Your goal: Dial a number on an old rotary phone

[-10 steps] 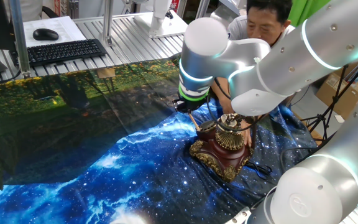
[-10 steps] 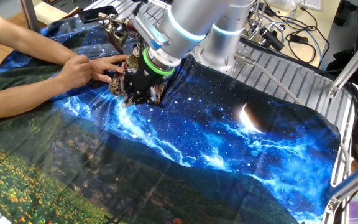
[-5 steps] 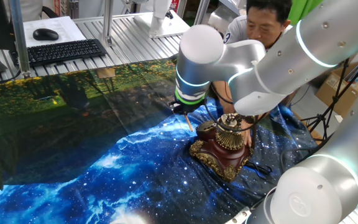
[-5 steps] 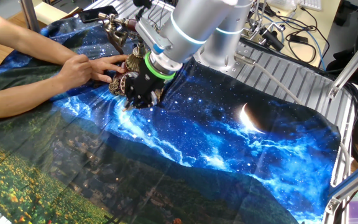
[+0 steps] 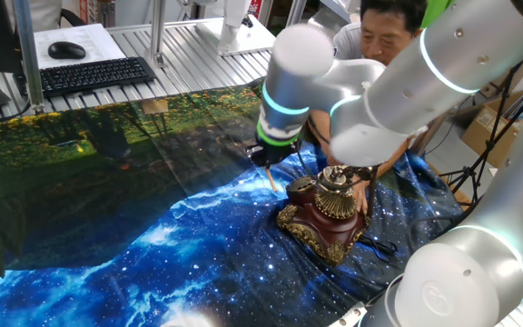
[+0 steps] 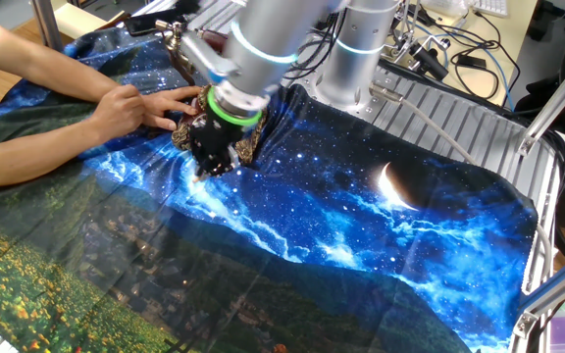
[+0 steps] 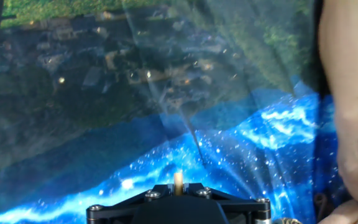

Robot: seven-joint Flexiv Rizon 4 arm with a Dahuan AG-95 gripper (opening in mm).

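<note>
The old rotary phone has a dark red-brown body and gold base trim. Its brass dial and handset stand on the blue starry cloth. My gripper hangs just left of the phone, shut on a thin pale wooden stick that points down beside it. In the other fixed view my gripper covers most of the phone. In the hand view the stick pokes out between the shut jaws, over the cloth. The phone is out of that view.
A person's hand rests against the phone's far side and fills the right edge of the hand view. A black keyboard and mouse lie at the back left. The printed cloth covers the table.
My gripper has drawn back from the phone's dial, shifting a little left and away, with the stick still in it. The phone and the person's hand have stayed put.
</note>
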